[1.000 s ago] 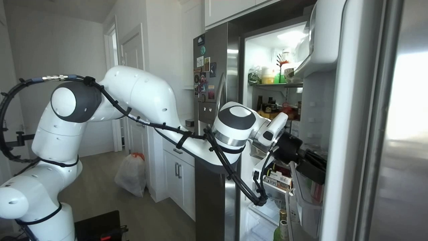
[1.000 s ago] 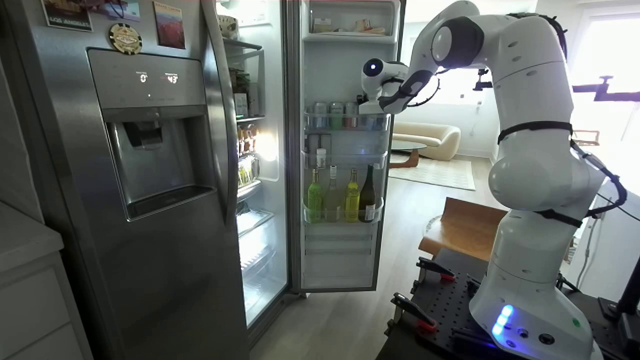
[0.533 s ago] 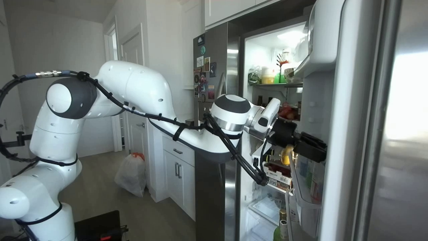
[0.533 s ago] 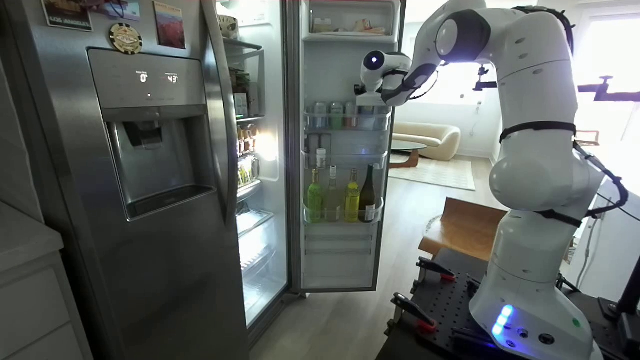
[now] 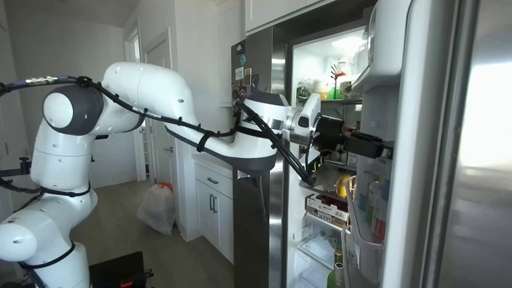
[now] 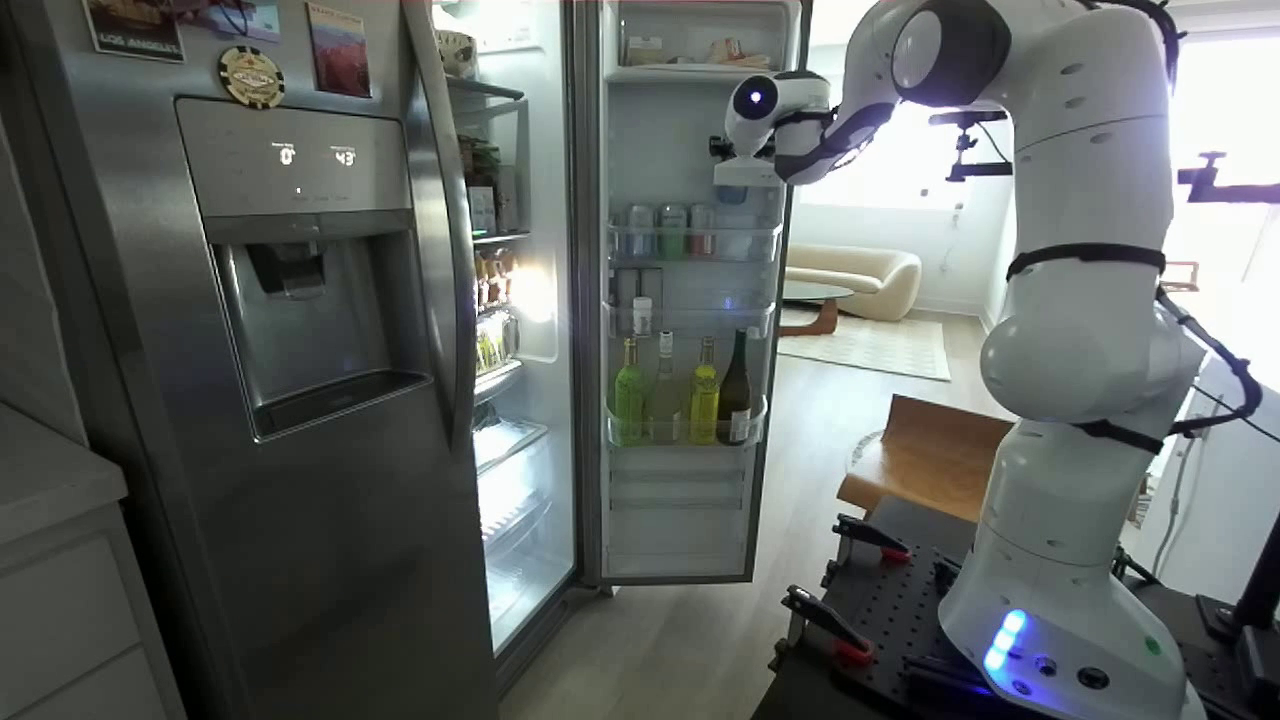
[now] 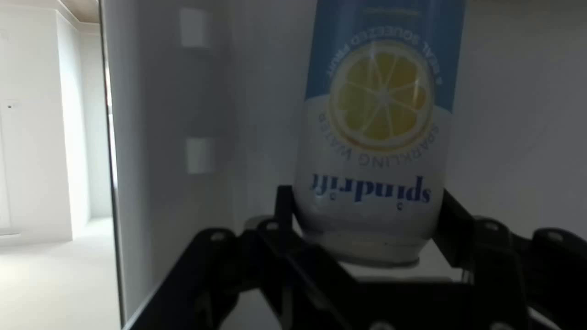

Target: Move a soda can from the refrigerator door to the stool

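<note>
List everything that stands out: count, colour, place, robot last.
Cylindrical metal soda can: one, blue and white, above the clear plastic bin.
Metal cans: at least three, silvery, green, reddish, in that bin.
Tall refrigerator door: one, steel and white, holding that bin.
Slim glass bottles: four, green, clear, yellow, dark, lower down.
Flat dispenser door: one, grey steel, beside lit interior.
Curved sofa: one, cream, background.
Angular seat: one, brown, background.
Bulging plastic bag: one, white, floor.
Jointed arm: one, white and grey, before the door.
Two-fingered pincer: one, black, around the can.
</note>
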### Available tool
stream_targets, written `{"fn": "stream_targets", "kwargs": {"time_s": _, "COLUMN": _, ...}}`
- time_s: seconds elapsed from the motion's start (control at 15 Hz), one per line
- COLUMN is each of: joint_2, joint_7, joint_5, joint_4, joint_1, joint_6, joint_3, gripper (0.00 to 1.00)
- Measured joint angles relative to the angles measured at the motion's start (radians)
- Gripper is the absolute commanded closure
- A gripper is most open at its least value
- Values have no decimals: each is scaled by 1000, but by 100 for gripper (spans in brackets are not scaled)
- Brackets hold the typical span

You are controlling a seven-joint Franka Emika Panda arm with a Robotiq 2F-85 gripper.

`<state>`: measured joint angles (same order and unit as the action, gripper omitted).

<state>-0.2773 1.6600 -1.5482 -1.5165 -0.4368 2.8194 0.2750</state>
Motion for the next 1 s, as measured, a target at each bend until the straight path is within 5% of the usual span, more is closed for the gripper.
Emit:
{"fn": "stream_targets", "kwargs": {"time_s": 0.47, "joint_2": 165, "joint_7": 28, "joint_5": -71, "joint_4": -154, "joint_1": 12, "joint_6": 1, "joint_3": -2, "gripper": 53}}
{"fn": "stream_targets", "kwargs": {"time_s": 1.0, "joint_2": 443, "joint_7": -168, "joint_5": 15, "joint_4": -508, "joint_1": 12, "joint_6": 7, "joint_3": 6, "gripper": 53}}
